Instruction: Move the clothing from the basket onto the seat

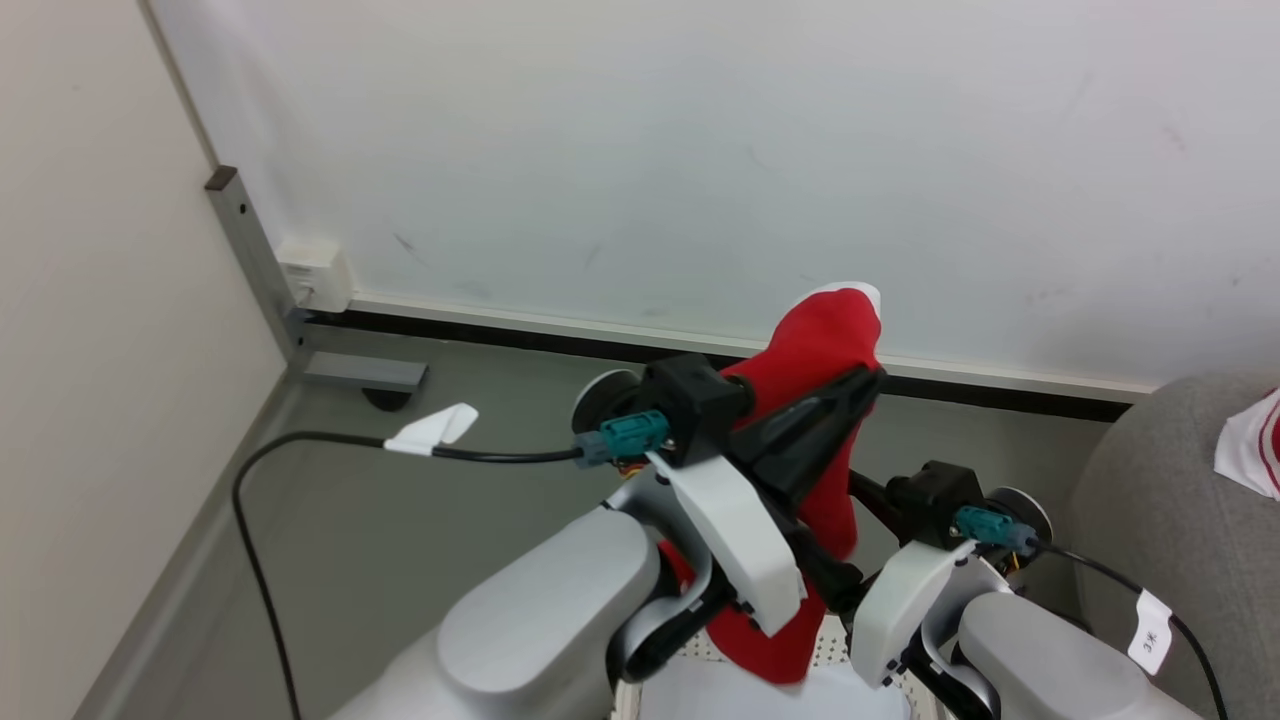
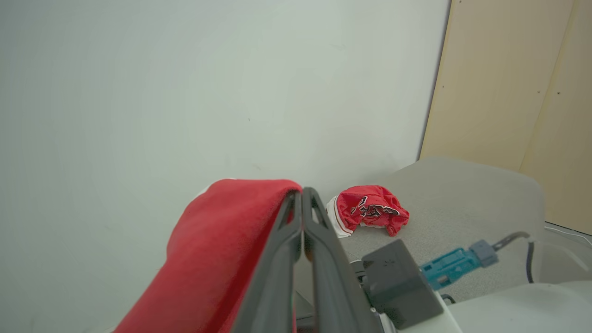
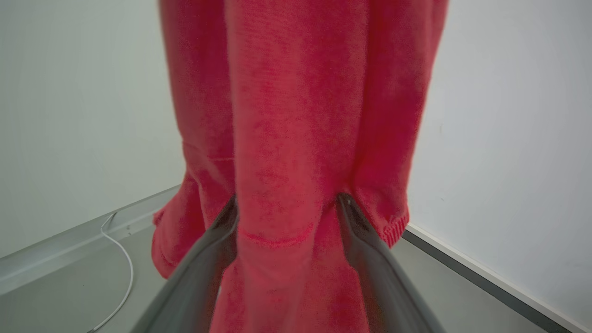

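Only crumpled, unreadable jersey (image 2: pixel 370 212) lettering

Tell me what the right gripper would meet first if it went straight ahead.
The red garment, which hangs right before the open right gripper. It may lie partly between the jaws; the depth is unclear. Behind it stands the white wall.

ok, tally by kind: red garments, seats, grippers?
Red garments: 2 (hanging garment pinched in the left gripper; crumpled garment on the seat)
Seats: 1
Grippers: 2 (right gripper open)
Total: 5
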{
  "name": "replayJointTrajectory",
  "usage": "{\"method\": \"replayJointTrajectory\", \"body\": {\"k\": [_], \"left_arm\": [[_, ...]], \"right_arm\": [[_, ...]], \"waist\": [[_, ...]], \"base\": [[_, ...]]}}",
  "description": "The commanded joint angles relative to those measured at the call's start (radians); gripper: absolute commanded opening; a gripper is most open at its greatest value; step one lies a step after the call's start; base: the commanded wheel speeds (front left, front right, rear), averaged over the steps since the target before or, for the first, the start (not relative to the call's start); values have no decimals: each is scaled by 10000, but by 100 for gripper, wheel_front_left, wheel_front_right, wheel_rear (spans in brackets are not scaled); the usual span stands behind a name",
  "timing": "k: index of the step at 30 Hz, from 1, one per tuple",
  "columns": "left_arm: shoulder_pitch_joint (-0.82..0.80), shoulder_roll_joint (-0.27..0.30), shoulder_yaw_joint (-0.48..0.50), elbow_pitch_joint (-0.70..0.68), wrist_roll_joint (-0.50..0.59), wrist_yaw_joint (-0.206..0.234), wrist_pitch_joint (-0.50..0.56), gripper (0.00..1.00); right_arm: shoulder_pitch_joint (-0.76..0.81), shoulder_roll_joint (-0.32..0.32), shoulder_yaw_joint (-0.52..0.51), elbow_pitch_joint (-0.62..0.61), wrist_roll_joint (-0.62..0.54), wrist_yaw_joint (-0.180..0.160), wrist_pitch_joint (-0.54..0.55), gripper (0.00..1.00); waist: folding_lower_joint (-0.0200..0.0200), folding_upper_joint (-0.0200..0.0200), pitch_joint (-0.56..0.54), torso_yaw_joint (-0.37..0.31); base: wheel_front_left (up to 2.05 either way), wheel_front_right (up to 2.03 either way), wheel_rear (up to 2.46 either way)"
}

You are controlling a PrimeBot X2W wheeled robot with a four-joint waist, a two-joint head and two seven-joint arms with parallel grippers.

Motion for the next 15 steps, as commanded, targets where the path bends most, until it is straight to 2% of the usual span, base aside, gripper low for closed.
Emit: {"method": "replayJointTrajectory", "body": {"k": [1, 3, 4, 5, 6, 10, 15], "left_arm": [[102, -40, -95, -104, 14, -50, 44, 0], [120, -99, -180, -183, -1, -78, 88, 0], [120, -125, -224, -216, -8, -83, 110, 0], [136, -128, -250, -226, -18, -85, 108, 0], [158, -112, -254, -219, -40, -68, 121, 0], [232, -2, -189, -114, -107, 30, 77, 0], [341, 163, -41, 113, -217, 157, -14, 0]], "right_arm": [[-288, 78, 203, 295, 238, -22, 9, 100], [-481, 213, 358, 652, 562, -22, 7, 100], [-558, 266, 412, 766, 688, -22, 7, 72], [-640, 309, 411, 863, 771, -22, 7, 25], [-692, 343, 371, 960, 901, -22, 9, 0], [-710, 377, 309, 1100, 1107, -22, 7, 0], [-536, 165, -490, 802, 1012, -22, 4, 0]], "waist": [[-1, 0, -20, 128], [-1, 0, -36, 240], [-1, 0, -42, 293], [-1, 0, -46, 332], [-1, 0, -50, 365], [-1, 0, -72, 426], [-1, 0, -55, 365]], "base": [[0, 0, 0], [0, 0, 0], [0, 0, 0], [0, 0, 0], [0, 0, 0], [0, 0, 0], [0, 0, 0]]}}
